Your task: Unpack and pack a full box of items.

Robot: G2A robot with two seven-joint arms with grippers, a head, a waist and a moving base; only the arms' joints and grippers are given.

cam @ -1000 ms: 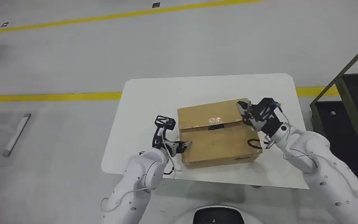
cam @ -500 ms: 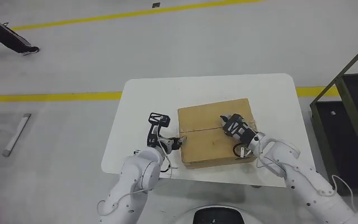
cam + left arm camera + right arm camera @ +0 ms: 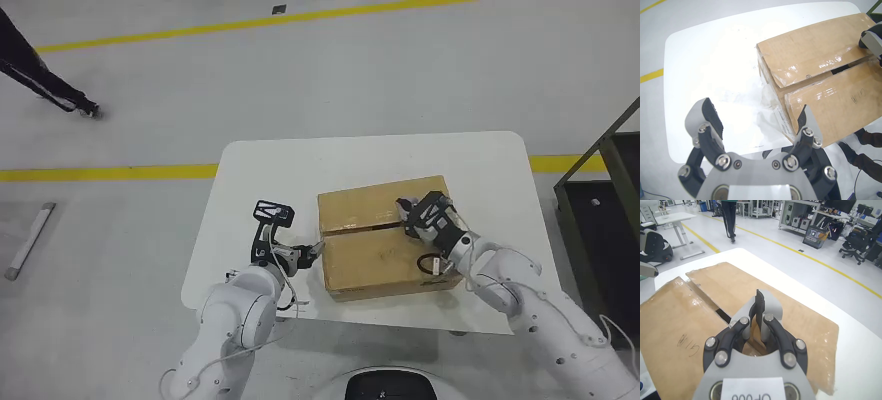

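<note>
A brown cardboard box [image 3: 385, 240] stands on the white table [image 3: 260, 180], its two top flaps folded down with a narrow seam [image 3: 365, 226] between them. My left gripper [image 3: 305, 252] is open at the box's left end. In the left wrist view one fingertip [image 3: 806, 117] lies against the box's [image 3: 810, 56] near corner, and the gripper [image 3: 759, 117] holds nothing. My right gripper [image 3: 415, 212] is on top of the box near the seam's right end. In the right wrist view this gripper [image 3: 758, 302] is shut with nothing in it, over the flaps [image 3: 730, 285].
Crumpled clear film [image 3: 768, 94] clings to the box's end wall by a paper label. A dark green rack [image 3: 600, 180] stands just off the table's right side. Bare table [image 3: 706, 56] stretches left of and behind the box.
The right gripper came from the box's right edge onto its top, and the raised flap now lies flat. The left gripper backed off slightly to the left.
</note>
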